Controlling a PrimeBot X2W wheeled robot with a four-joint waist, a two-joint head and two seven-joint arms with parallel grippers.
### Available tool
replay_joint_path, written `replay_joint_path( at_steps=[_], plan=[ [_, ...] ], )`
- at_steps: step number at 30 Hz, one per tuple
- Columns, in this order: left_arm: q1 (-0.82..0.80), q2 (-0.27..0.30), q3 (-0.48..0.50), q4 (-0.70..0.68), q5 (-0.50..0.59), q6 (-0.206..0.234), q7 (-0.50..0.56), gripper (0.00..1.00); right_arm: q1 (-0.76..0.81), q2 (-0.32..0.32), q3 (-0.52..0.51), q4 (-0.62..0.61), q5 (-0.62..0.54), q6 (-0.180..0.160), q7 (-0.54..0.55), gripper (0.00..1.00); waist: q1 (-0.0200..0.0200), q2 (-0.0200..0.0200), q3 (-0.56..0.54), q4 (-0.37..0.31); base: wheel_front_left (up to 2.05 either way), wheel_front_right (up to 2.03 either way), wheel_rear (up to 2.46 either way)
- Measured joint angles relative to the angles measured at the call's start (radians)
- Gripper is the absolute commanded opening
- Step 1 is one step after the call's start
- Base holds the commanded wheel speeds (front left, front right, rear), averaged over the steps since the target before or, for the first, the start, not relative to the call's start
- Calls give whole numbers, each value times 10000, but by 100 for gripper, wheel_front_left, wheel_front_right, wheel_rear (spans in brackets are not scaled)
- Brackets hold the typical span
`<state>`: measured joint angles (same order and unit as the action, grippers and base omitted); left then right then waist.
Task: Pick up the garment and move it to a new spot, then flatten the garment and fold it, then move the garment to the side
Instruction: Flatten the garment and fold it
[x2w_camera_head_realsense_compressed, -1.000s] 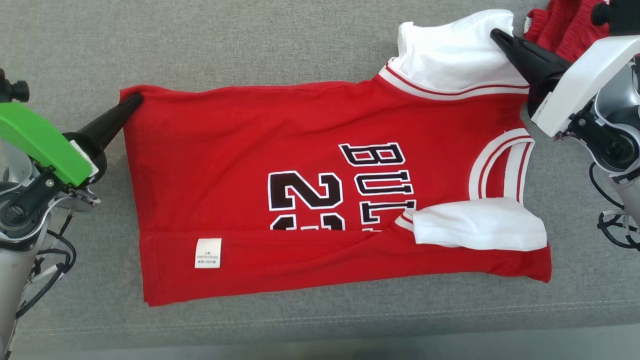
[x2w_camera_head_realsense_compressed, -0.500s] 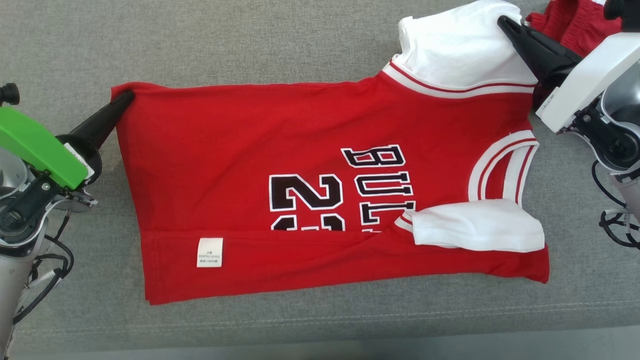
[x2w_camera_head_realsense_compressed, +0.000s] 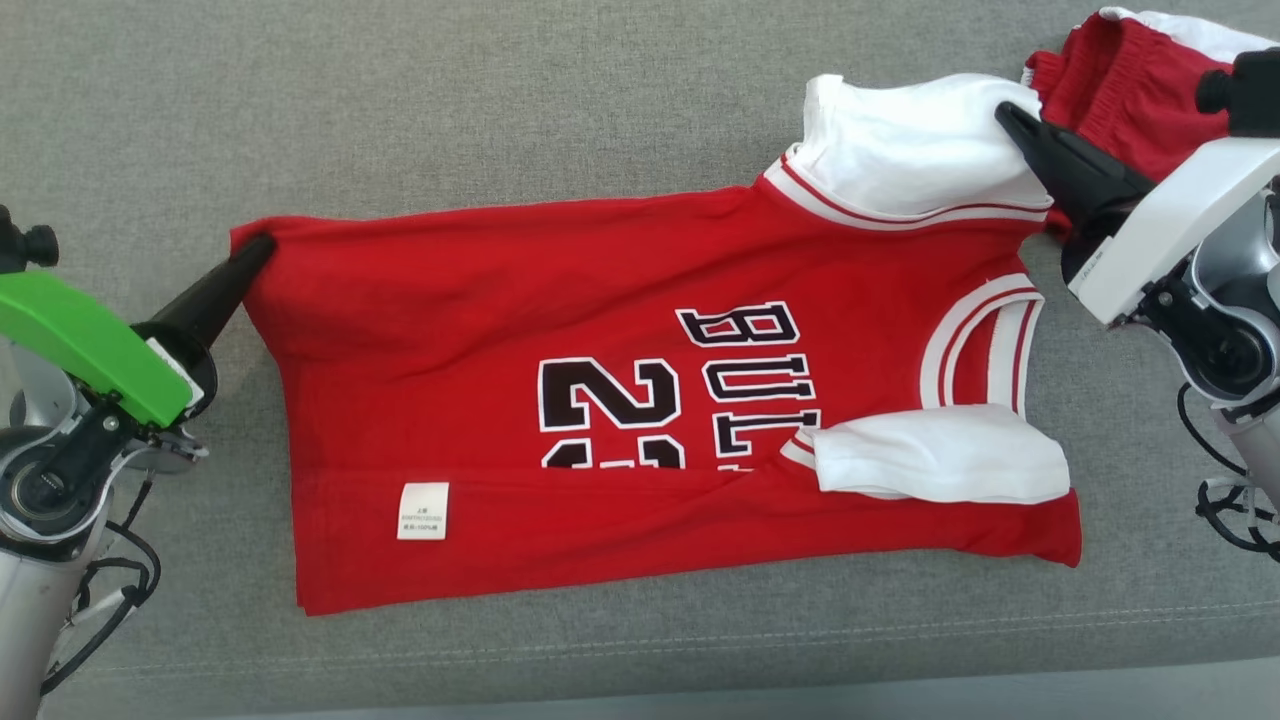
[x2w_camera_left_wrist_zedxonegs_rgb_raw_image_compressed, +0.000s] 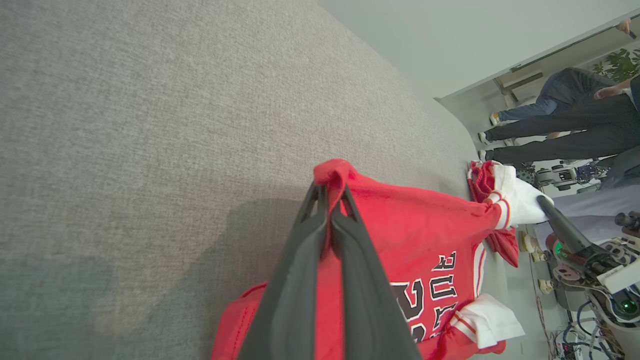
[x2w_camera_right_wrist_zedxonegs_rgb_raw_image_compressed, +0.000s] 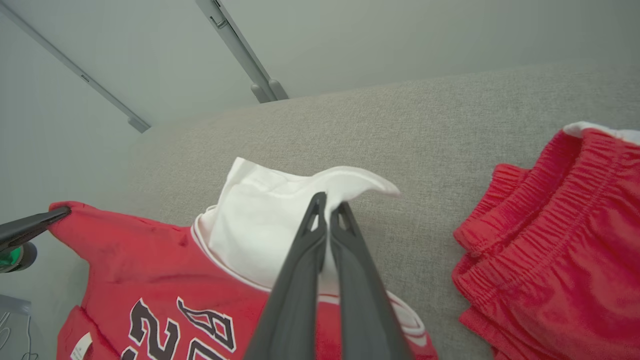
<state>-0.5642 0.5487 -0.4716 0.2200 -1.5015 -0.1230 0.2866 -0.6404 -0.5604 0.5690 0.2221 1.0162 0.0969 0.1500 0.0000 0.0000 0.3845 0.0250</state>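
The garment (x2w_camera_head_realsense_compressed: 600, 400) is a red basketball jersey with white sleeves and black lettering, spread sideways on the grey couch, its near edge folded up so a white label shows. My left gripper (x2w_camera_head_realsense_compressed: 262, 248) is shut on the jersey's far hem corner (x2w_camera_left_wrist_zedxonegs_rgb_raw_image_compressed: 332, 175) at the left. My right gripper (x2w_camera_head_realsense_compressed: 1005, 112) is shut on the white sleeve (x2w_camera_right_wrist_zedxonegs_rgb_raw_image_compressed: 280, 220) at the far right, and that far edge is lifted slightly off the cushion. The other white sleeve (x2w_camera_head_realsense_compressed: 940, 455) lies folded over the near right part.
Red shorts with an elastic waistband (x2w_camera_head_realsense_compressed: 1120, 80) lie bunched at the far right, just beyond my right gripper (x2w_camera_right_wrist_zedxonegs_rgb_raw_image_compressed: 555, 250). The couch's front edge (x2w_camera_head_realsense_compressed: 700, 680) runs along the bottom of the head view. People stand beyond the couch in the left wrist view (x2w_camera_left_wrist_zedxonegs_rgb_raw_image_compressed: 560, 125).
Both grippers kept their hold on the jersey's far edge. The edge barely moved at first, then came a little toward me, with the jersey's shape much the same.
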Motion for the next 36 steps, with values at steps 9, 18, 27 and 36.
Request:
replay_joint_path(
  at_steps=[9,18,27,36],
  plan=[
    [810,-2,-140,2,-17,0,-150,0,1093,13,42,-63,330,13,-236,0,0,0,-569,-2,0,0,0],
    [2048,-12,-221,-23,-359,0,-351,0,2458,-36,128,-424,761,61,-416,0,0,0,-1284,-8,0,0,0],
    [2691,-17,-288,-288,-435,0,-470,0,3094,-242,19,-890,934,-125,-474,0,0,0,-1566,6,0,0,0],
    [3057,-2,-290,-447,-458,0,-600,0,3690,-414,-27,-1260,1030,-301,-529,0,0,0,-1683,-4,0,0,0]
  ],
)
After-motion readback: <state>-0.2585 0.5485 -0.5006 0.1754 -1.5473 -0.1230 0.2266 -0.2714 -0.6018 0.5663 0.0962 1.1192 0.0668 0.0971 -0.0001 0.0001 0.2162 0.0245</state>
